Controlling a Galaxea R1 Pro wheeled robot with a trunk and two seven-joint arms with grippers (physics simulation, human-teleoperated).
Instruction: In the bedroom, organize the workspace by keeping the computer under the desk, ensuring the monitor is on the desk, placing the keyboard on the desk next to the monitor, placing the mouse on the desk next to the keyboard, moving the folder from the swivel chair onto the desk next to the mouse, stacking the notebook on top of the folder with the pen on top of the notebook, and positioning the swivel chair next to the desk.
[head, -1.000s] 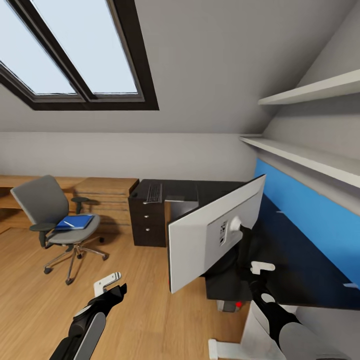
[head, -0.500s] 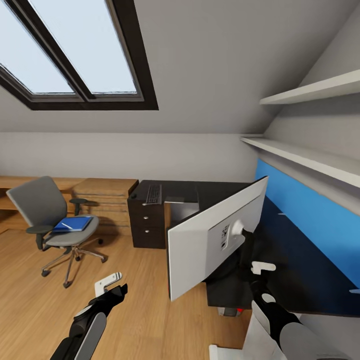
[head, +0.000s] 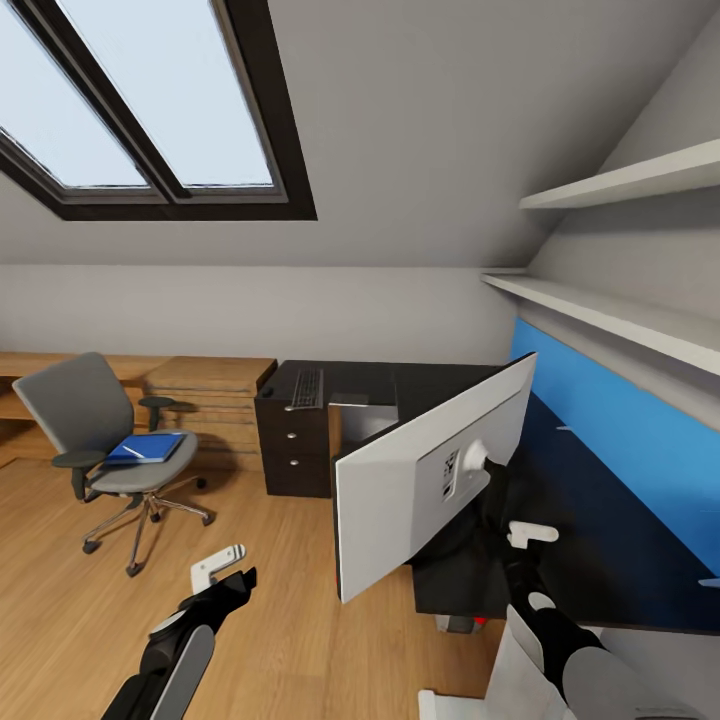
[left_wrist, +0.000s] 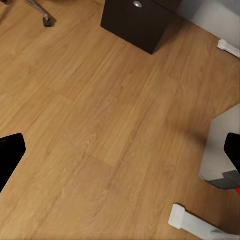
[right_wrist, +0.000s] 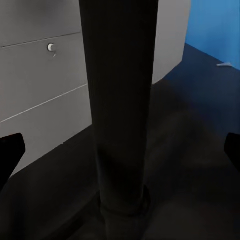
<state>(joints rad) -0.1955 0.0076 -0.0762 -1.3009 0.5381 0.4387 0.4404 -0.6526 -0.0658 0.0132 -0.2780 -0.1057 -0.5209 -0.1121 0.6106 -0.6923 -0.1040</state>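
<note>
Spread wide, right gripper (right_wrist: 120, 150) jaws flank the monitor (head: 420, 475) stand (right_wrist: 120, 100) untouched; left gripper (head: 225, 572) jaws likewise spread; an off-centre closure could topple the screen.

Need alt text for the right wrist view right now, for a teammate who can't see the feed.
The monitor's black stand post rises straight ahead between the open right gripper's dark fingertips, which sit apart at either edge without touching it. Its base rests on the glossy black desk, with the blue back panel behind.
</note>
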